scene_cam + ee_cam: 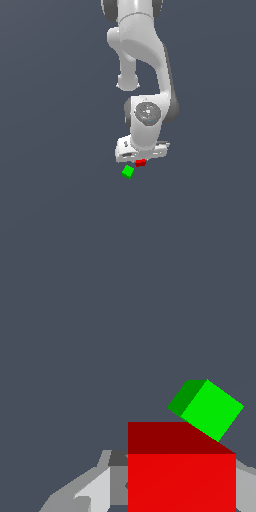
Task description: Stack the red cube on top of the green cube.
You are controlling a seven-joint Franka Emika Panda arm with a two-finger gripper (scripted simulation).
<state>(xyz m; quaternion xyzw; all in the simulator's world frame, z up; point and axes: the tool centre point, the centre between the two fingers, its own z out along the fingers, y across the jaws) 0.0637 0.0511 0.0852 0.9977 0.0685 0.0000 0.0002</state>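
Note:
The tiny red cube sits between the fingers of my white gripper, just under the hand. In the wrist view the red cube fills the space between the two grey fingers, which press against its sides. The gripper is shut on it and holds it off the floor. The tiny green cube lies on the dark floor just below and toward the exterior view's left of the red one, turned at an angle. In the wrist view the green cube shows beyond the red cube, smaller and farther away, and apart from it.
The white arm reaches down from the top of the exterior view. Plain dark grey floor surrounds the two cubes.

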